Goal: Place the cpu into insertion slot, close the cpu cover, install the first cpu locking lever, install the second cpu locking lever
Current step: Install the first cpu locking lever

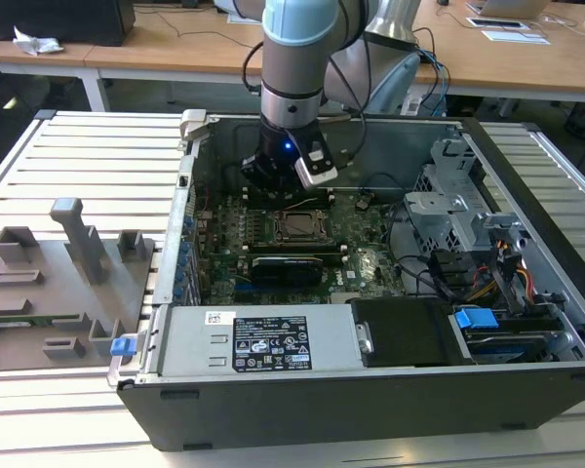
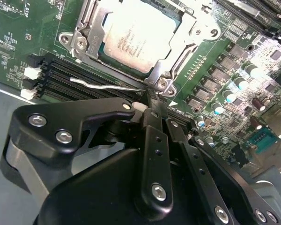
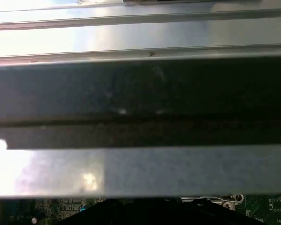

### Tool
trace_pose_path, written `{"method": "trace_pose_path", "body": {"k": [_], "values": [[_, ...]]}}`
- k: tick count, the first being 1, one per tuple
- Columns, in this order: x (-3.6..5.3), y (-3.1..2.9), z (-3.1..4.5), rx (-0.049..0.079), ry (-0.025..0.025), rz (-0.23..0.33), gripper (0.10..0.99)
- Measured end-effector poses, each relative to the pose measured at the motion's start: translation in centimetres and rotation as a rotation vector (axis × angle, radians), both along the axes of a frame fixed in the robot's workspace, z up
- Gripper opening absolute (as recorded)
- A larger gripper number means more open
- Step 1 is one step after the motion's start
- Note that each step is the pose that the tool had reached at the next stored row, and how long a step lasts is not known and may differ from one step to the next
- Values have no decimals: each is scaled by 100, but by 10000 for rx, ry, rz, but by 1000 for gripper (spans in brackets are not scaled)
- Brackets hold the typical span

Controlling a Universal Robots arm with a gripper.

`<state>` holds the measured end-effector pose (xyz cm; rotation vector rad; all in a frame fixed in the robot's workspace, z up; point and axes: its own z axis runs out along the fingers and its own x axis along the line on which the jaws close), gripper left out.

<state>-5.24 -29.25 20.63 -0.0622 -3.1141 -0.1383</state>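
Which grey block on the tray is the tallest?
The T-topped post near the back of the tray, on the exterior view's left. It stands well above the other grey blocks, which are all low and squat.

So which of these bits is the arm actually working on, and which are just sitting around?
Part of the job:
- cpu, seated in its socket
- cpu cover, closed over it
- thin metal locking lever
- gripper, close by the lever

Just lying about:
- grey holder tray
- blue-tabbed drive bay
- memory slots

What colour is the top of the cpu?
Silver-grey metal; the cpu shows best in the second wrist view.
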Motion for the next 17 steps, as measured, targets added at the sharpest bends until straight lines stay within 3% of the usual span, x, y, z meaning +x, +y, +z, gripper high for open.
{"method": "trace_pose_path", "body": {"k": [10,17], "values": [[70,2,-11,-1,1,0,106],[256,2,-11,-1,21,1,106]]}}
